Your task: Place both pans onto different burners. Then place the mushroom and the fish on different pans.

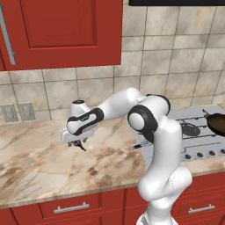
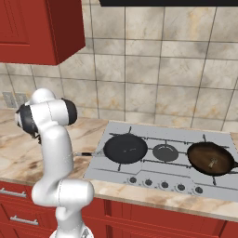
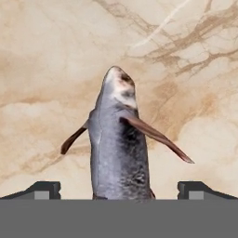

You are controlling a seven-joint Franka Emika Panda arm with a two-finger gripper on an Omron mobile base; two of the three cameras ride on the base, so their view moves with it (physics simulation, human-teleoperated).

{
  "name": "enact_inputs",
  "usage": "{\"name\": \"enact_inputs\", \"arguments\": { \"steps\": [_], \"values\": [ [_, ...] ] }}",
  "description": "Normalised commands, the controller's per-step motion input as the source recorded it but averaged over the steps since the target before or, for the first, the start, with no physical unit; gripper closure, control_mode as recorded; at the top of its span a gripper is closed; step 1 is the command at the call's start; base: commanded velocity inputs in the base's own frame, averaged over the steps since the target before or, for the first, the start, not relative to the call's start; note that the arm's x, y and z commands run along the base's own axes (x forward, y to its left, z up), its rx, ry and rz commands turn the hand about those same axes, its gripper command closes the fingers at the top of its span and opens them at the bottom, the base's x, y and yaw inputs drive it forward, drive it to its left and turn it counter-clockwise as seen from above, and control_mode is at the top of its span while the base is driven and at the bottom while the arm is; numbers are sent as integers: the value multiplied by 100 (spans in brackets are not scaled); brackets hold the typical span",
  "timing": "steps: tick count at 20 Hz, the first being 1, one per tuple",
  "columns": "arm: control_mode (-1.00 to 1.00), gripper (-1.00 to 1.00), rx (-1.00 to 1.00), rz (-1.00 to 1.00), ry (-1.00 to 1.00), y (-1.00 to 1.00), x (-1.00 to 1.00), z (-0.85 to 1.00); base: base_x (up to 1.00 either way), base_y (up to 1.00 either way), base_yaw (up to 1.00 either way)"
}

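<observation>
Jaws wide astride fish [image 3: 118, 144], tail cropped

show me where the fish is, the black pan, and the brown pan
fish [image 3: 118, 148], hand view, middle of its grey body
black pan [image 2: 125, 148], right base view, centre of its flat bottom
brown pan [image 2: 210, 158], right base view, centre of its bowl

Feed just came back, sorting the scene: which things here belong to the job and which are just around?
Job:
black pan, on the left burner
brown pan, on the right burner, small lump inside
fish, on the counter between the open gripper tips

Bystanders:
middle burner
knobs
wall outlets
</observation>
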Motion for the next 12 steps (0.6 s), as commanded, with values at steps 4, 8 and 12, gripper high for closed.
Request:
{"name": "enact_inputs", "arguments": {
  "steps": [4,8,12],
  "values": [
    [-100,-100,0,0,0,0,6,-18,0,0,0],
    [-100,100,0,0,0,1,0,-12,0,0,0],
    [-100,100,0,0,0,0,0,0,0,0,0]
  ]
}}
